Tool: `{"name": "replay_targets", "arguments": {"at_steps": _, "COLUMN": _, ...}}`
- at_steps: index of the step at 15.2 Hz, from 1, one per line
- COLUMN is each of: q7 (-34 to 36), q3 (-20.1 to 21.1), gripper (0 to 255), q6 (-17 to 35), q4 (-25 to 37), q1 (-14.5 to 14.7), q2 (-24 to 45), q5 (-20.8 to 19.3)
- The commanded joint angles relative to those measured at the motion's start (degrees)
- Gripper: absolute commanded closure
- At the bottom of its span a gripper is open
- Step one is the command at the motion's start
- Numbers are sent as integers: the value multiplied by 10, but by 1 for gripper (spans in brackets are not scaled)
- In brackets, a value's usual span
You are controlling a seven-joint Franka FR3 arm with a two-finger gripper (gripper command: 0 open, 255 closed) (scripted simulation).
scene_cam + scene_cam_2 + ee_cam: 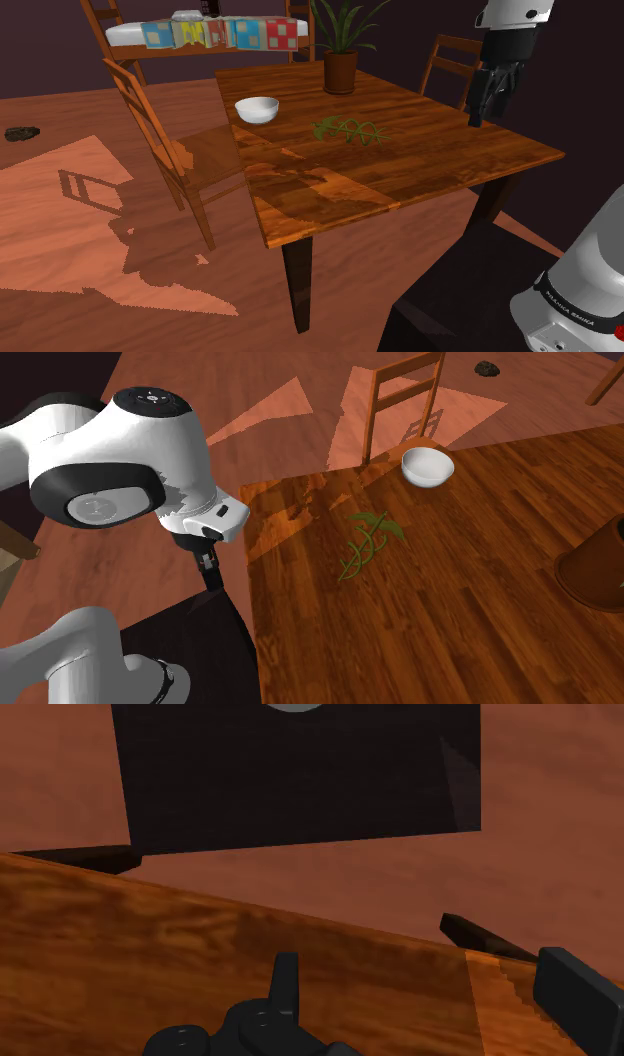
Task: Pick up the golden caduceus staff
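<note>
Item: caduceus staff (350, 131) (367, 544), rendered olive-gold. It is laid flat on the wooden table (440, 160), well apart from the gripper (482, 108) and out beyond it toward the table's middle. The long axis is set along the tabletop. The broader, winged end is turned away from the gripper, toward the white bowl (257, 109). The slim end is the nearer one. The staff is touched by nothing.

Gripper: all black. In the wrist view the fingers (286, 984) are held wide apart and nothing is grasped. It is hung over the table's edge on the side of the black stand (295, 784).

Bowl: set farther from the gripper than the staff, near the winged end but apart from it.

Potted plant (340, 60): set on the table, far from the gripper, past the staff.

By view: the staff's twisted coils are best seen in the second exterior view, where the pot is cut off by the frame. In the shoulder view the plant's leaves, two wooden chairs (160, 130), a patchwork cloth (220, 33) and a dark lump (20, 132) on the floor are added. In the wrist view the table's edge, the stand and the floor are given.

Lettering: "FRANKA EMIKA" is read on the arm's base (575, 300).
</note>
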State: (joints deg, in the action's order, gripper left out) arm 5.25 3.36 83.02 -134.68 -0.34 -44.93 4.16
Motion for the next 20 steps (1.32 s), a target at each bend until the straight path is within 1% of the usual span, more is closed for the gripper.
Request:
{"name": "replay_targets", "arguments": {"at_steps": 1, "q7": 0, "q3": 0, "gripper": 0, "q6": 0, "q4": 0, "q1": 0, "q2": 0, "q5": 0}}
{"name": "replay_targets", "arguments": {"at_steps": 5, "q7": -44, "q3": -16, "gripper": 0, "q6": 62, "q4": 20, "q1": 3, "q2": 76, "q5": -12}}
{"name": "replay_targets", "arguments": {"at_steps": 10, "q7": -96, "q3": -32, "gripper": 0, "q6": 128, "q4": 63, "q1": 7, "q2": 178, "q5": -19}}
{"name": "replay_targets", "arguments": {"at_steps": 15, "q7": -145, "q3": -43, "gripper": 0, "q6": 178, "q4": 127, "q1": 12, "q2": 284, "q5": -19}}
{"name": "replay_targets", "arguments": {"at_steps": 20, "q7": -192, "q3": -48, "gripper": 0, "q6": 209, "q4": 210, "q1": 16, "q2": 391, "q5": -13}}
